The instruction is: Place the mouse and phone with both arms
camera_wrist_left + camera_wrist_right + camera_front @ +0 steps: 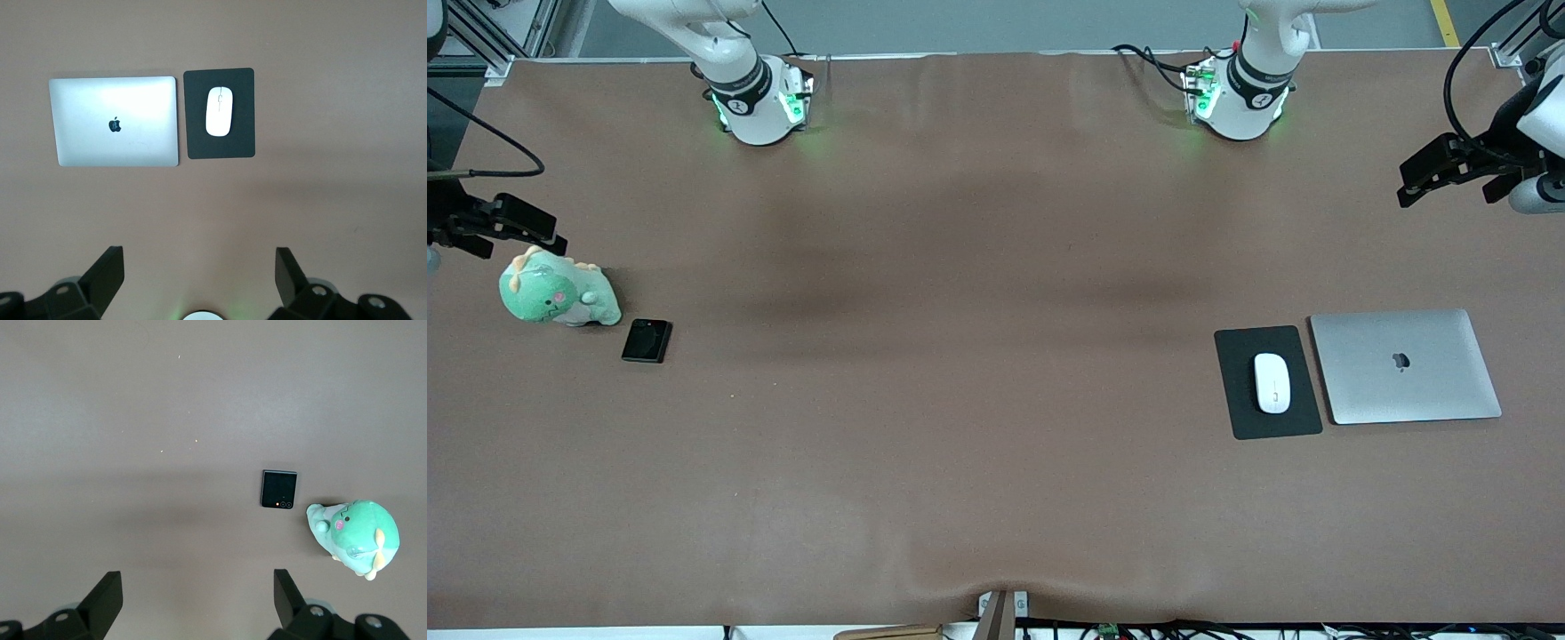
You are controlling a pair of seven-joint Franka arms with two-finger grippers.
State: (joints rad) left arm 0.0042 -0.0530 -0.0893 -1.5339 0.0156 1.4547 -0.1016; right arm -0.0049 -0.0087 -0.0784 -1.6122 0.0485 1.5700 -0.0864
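The white mouse (1272,382) lies on a black mouse pad (1238,413) toward the left arm's end of the table. It also shows in the left wrist view (219,111). The black folded phone (646,340) lies flat on the table toward the right arm's end, beside a green plush. It also shows in the right wrist view (278,489). My left gripper (1414,182) is open and empty, held high over the table's left-arm end (199,267). My right gripper (547,233) is open and empty, held high over the table's right-arm end, close to the plush (198,587).
A closed silver laptop (1405,364) lies beside the mouse pad, toward the left arm's end; it also shows in the left wrist view (113,120). A green plush dinosaur (559,298) sits beside the phone. Brown table cover (978,356) spreads between the two groups.
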